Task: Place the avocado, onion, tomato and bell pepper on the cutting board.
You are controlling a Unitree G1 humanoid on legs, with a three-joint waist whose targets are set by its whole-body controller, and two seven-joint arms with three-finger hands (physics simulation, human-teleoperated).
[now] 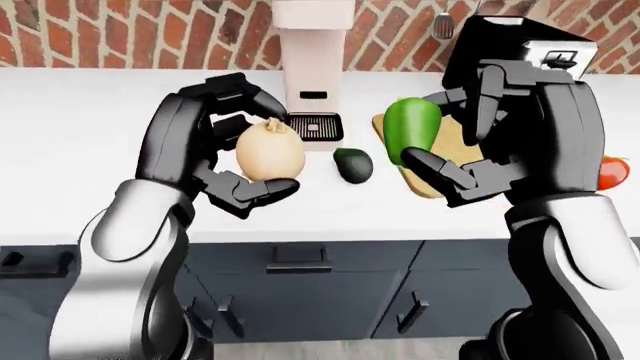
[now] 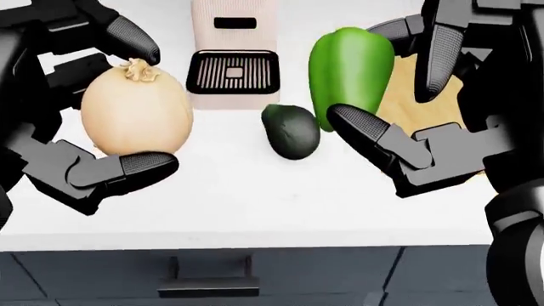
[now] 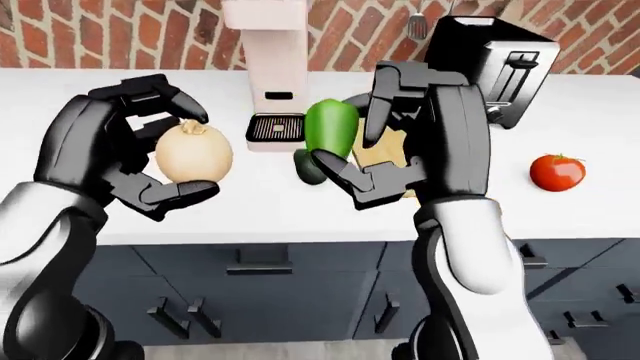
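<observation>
While both of your hands are loaded, nothing lies on the cutting board [image 1: 455, 142] yet.

Your left hand [image 2: 81, 111] pinches the onion [image 2: 136, 115] between a finger on top and one beneath, clear of the counter [image 3: 620, 120]; your right hand [image 2: 408, 95] clasps the bell pepper [image 2: 350, 67] upright the same way, high off the board's left side, likely so it can go across and down. Count one onion, one pepper, one avocado [image 2: 290, 131] lying just left of the board, and one tomato [image 3: 556, 172] well off to its right, past the toaster [image 3: 495, 45].
</observation>
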